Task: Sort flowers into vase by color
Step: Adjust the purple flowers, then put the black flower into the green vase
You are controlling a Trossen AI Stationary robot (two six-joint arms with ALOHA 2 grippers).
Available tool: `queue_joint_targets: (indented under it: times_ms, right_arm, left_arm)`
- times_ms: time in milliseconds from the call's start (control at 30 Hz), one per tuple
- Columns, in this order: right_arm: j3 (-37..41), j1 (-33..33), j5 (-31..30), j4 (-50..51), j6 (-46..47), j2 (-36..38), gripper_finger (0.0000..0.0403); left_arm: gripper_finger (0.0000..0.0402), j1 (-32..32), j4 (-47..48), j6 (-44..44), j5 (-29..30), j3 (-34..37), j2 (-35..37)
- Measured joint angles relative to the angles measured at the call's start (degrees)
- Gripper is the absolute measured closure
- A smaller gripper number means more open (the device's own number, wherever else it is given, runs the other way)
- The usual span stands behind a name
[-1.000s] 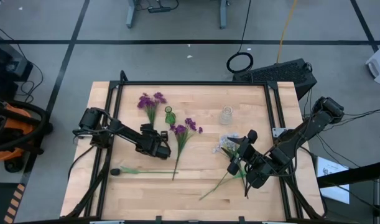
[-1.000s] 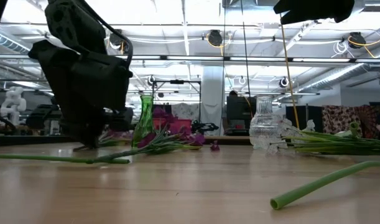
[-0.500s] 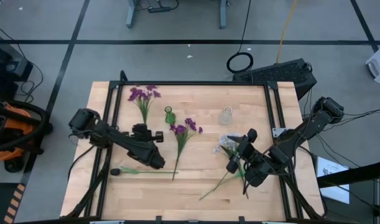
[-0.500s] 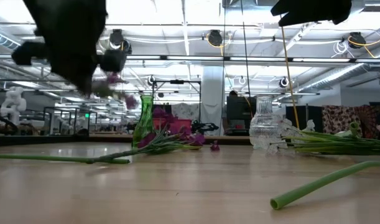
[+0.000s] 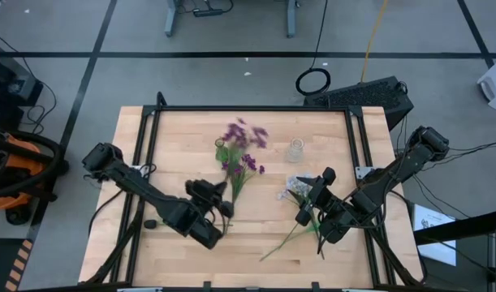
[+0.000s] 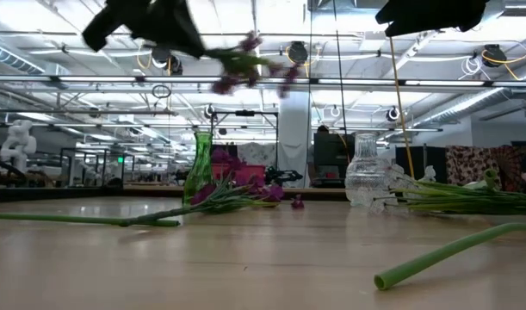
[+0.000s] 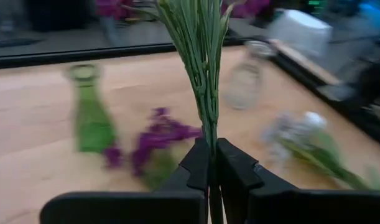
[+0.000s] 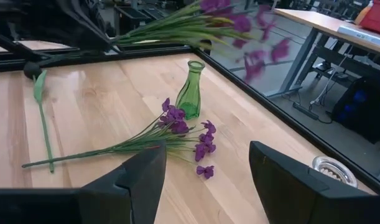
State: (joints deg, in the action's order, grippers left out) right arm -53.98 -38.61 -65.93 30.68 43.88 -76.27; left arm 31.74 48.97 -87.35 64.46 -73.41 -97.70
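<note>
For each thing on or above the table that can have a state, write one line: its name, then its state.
Left gripper: shut on the purple flower stem.
Held purple flower: lifted clear of the table, blossoms near the green vase.
Green vase: upright, empty.
Clear vase: upright, empty.
Second purple flower: lying flat beside the green vase.
Right gripper: open, holding nothing.

Raised purple flower blossoms motion-blurred in every view; stem tops cut off in left wrist view. Left gripper fingertips hide the stem base. Clear vase and pale flowers smeared, details unreadable.
</note>
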Motion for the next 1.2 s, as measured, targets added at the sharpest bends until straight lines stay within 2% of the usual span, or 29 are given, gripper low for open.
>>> queue_joint_targets:
  times_ms: [67, 167, 467, 733, 833, 933, 1067, 1200]
  right_arm:
    - [0.0, 0.0, 0.0, 0.0, 0.0, 0.0, 0.0181]
    - [0.0, -0.1, 0.1, -0.1, 0.0, 0.0, 0.0181]
    - [0.0, -2.2, 0.5, -0.5, 0.3, 0.7, 0.0181]
    - [0.0, -2.4, 1.6, -0.5, -0.3, 1.2, 0.0181]
    - [0.0, -2.3, 1.6, -0.4, -1.1, 1.2, 0.0181]
    - [0.0, -1.9, 1.5, -0.4, -1.2, 1.2, 0.0181]
    - [0.0, -1.9, 1.5, -0.4, -1.3, 1.2, 0.0181]
    - [0.0, -1.9, 1.6, -0.1, -1.3, 1.2, 0.0181]
  left_arm:
    - [0.0381, -0.1, -7.6, 6.2, -1.2, -0.1, -0.9]
    - [0.0380, -0.9, -12.5, 9.5, -4.0, 0.0, -3.3]
    - [0.0380, -5.0, -11.9, -0.5, -8.7, 0.0, -12.5]
    - [0.0379, -7.5, -12.5, -0.9, -20.1, 0.0, -17.9]
    - [0.0373, -7.7, -12.5, -0.9, -21.3, 0.0, -18.2]
    - [0.0343, -7.6, -12.0, -0.6, -21.2, 0.0, -18.2]
    - [0.0280, -7.2, -10.8, -0.7, -21.7, 0.0, -18.2]
    - [0.0224, -6.0, -6.3, 0.9, -25.8, 0.0, -17.0]
